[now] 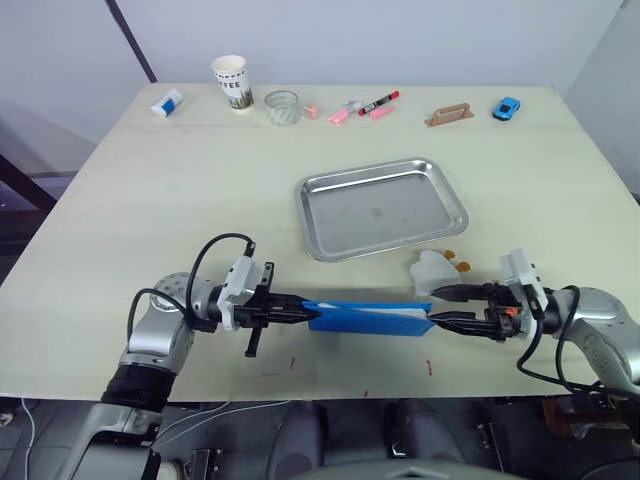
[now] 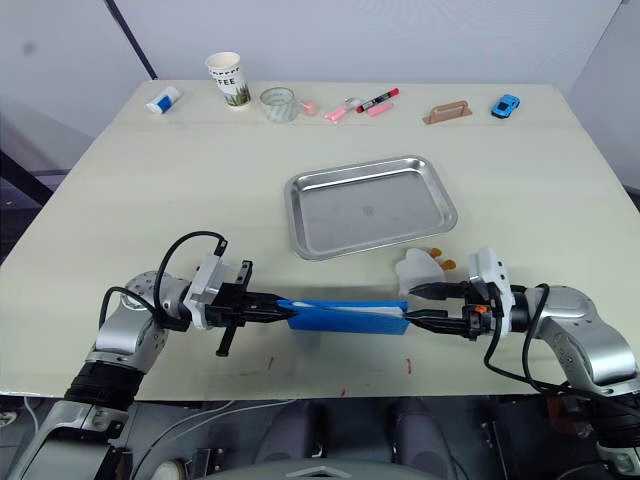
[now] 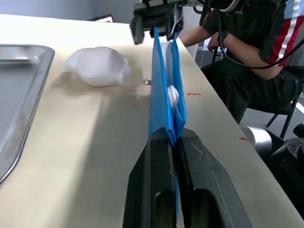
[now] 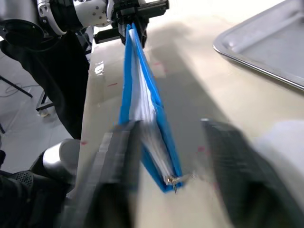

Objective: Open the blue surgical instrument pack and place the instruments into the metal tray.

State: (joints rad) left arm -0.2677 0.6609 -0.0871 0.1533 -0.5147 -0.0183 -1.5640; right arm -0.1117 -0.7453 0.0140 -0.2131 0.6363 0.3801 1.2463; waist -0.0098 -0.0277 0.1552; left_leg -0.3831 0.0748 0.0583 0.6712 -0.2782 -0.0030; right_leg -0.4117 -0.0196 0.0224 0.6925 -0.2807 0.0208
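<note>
Early stage: the metal tray (image 1: 381,208) is empty, no instruments out yet. The blue surgical instrument pack (image 1: 368,317) stands on edge on the table just in front of the tray, still folded, with pale lining showing along its top. The left gripper (image 1: 300,311) is clamped on one end; the right gripper (image 1: 441,305) is spread apart at the other end, not gripping.

1. The metal tray (image 1: 381,208) is set near the middle of the table (image 1: 150,200), empty
2. The surgical instrument pack (image 1: 368,317) is held on edge in front of the tray, between the left gripper (image 1: 298,311) and the right gripper (image 1: 442,306)
3. A plush toy (image 1: 432,272) is placed between tray and pack, toward the right
4. Along the far edge a tube (image 1: 166,102), paper cup (image 1: 231,82), glass (image 1: 282,107), markers (image 1: 366,105), wooden block (image 1: 449,115) and toy car (image 1: 506,108) are lined up, left to right
</note>
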